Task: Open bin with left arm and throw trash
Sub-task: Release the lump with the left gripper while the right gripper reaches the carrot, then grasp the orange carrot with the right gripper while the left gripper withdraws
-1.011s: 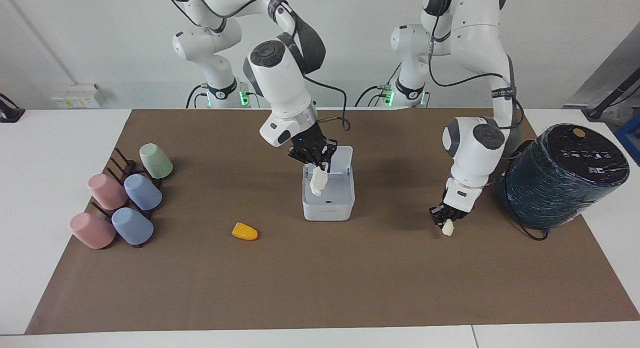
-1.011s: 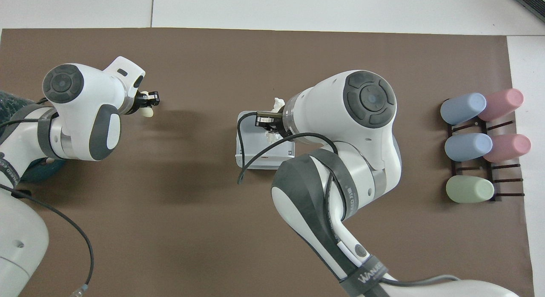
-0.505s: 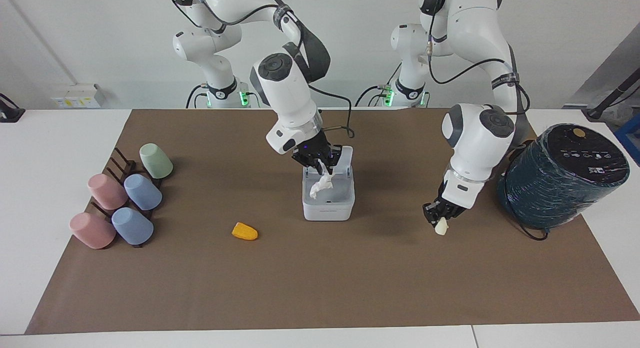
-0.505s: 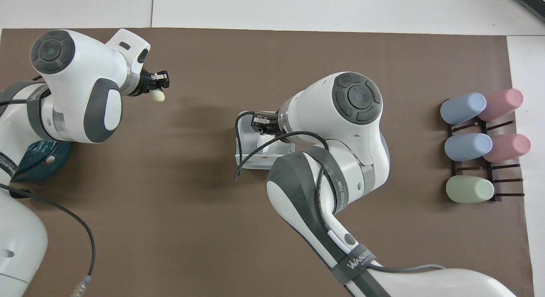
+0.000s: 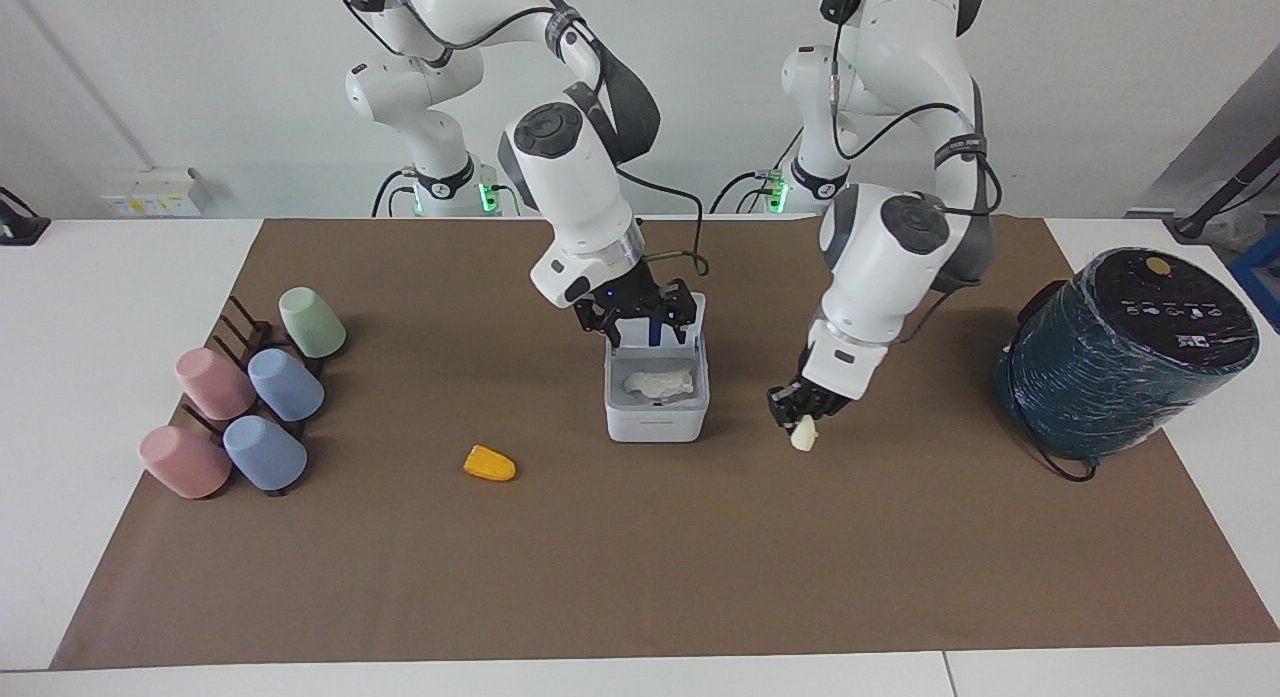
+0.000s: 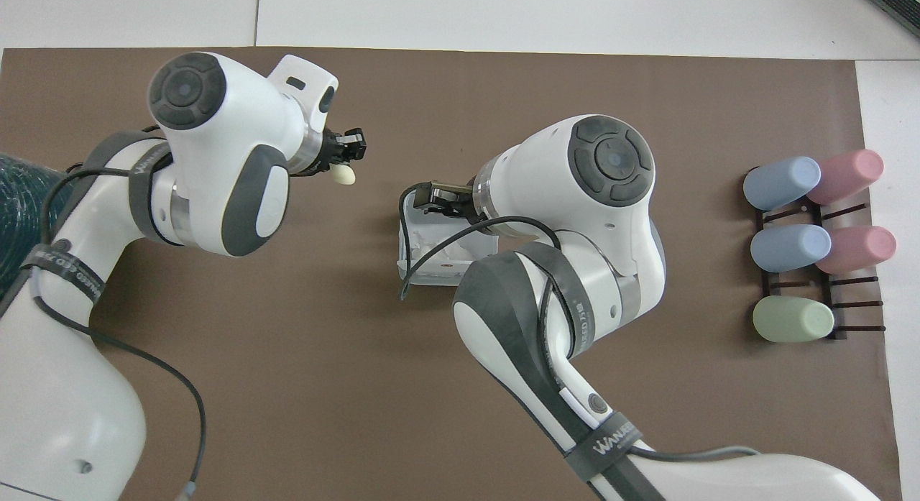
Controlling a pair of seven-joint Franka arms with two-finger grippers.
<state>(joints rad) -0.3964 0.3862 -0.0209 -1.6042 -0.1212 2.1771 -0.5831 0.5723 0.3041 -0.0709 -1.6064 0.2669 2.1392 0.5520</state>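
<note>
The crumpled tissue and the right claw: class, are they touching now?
Apart. The facing view shows the tissue lying inside the open bin, while the right claw hangs open above it with clear space between.

Bin (image 6: 420, 264) largely under right arm (image 6: 575, 221); teal cylinder (image 6: 14, 199) cropped, corn cob perhaps hidden overhead

White tabletop (image 5: 120, 297) carries a brown mat (image 5: 640, 577) across most of the frame. On the mat: white bin (image 5: 657, 402) at centre, lid up; corn-cob chunk (image 5: 489, 464) lower-left of it; cup rack (image 5: 240, 342) at left; dark-teal cylinder (image 5: 1125, 352) at right.
</note>
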